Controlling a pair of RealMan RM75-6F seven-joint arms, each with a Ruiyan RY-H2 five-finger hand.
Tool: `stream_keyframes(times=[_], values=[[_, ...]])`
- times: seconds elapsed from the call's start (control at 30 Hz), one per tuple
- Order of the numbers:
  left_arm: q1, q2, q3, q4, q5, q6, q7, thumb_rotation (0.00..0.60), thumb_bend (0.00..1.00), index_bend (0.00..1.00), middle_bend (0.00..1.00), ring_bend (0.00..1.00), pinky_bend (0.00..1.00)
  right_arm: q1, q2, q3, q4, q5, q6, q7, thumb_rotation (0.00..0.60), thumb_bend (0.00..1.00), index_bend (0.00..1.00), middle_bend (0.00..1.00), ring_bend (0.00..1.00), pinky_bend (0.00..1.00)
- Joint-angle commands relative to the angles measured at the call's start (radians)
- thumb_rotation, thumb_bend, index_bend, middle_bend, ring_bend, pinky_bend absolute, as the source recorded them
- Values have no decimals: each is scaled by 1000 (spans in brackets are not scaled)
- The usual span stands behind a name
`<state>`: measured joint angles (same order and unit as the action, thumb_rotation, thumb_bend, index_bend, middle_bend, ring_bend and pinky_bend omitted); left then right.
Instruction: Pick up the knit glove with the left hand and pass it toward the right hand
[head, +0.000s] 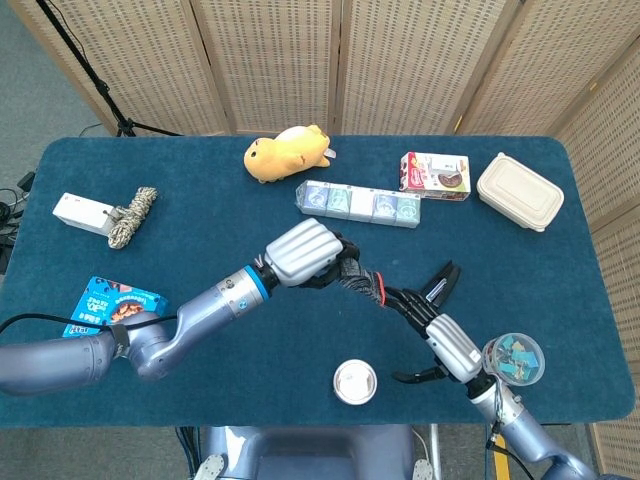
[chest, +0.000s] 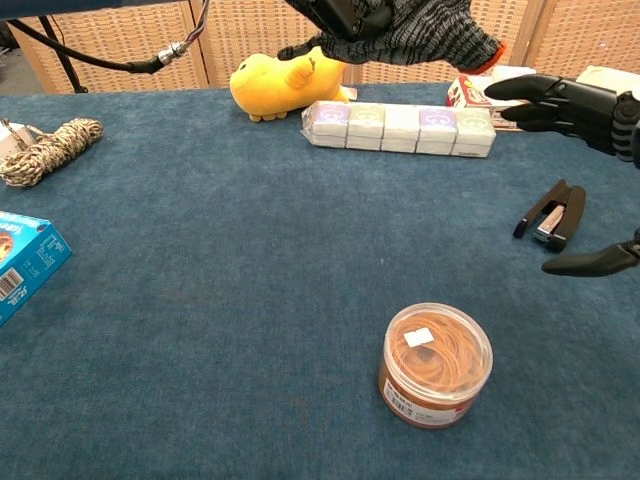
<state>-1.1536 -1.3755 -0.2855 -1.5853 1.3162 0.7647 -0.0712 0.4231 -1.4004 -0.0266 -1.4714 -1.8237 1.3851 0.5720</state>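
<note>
My left hand (head: 300, 253) grips the dark grey knit glove (head: 358, 276) above the middle of the table; its red-edged cuff points right. In the chest view the glove (chest: 430, 35) hangs from the left hand (chest: 345, 12) at the top edge. My right hand (head: 432, 330) is open, palm toward the glove, with its dark fingers (chest: 545, 100) reaching up to the cuff. The fingertips are at the cuff's edge; I cannot tell whether they touch it. Its thumb (chest: 590, 263) is spread low.
A round tub of rubber bands (chest: 435, 365) stands near the front. A black stapler (chest: 550, 215) lies under the right hand. A row of small boxes (head: 358, 203), a yellow plush (head: 285, 152), a snack box (head: 435, 173), a lidded container (head: 519, 191), a rope bundle (head: 132, 216) and a blue box (head: 108, 303) lie around.
</note>
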Motion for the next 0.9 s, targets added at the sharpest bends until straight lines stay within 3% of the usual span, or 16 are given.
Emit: stream_keyframes(times=[0.03,0.6,0.9], values=[[4,1,-1,-1,-7,-1,-15,600,508,608,582,543,649,6,-7,3,6,3,4,5,600,0,0,0,0,0],[1,-8,-9,9,-28,-10,-59,600,508,609,581,542,649,24,-49,8,41,9,62,51,600,0,0,0,0,0],[-11,23,-16,-5,-81,-35,-6,600,508,609,582,543,649,16,-61,4,86,37,65,45,600,0,2,0,0,0]])
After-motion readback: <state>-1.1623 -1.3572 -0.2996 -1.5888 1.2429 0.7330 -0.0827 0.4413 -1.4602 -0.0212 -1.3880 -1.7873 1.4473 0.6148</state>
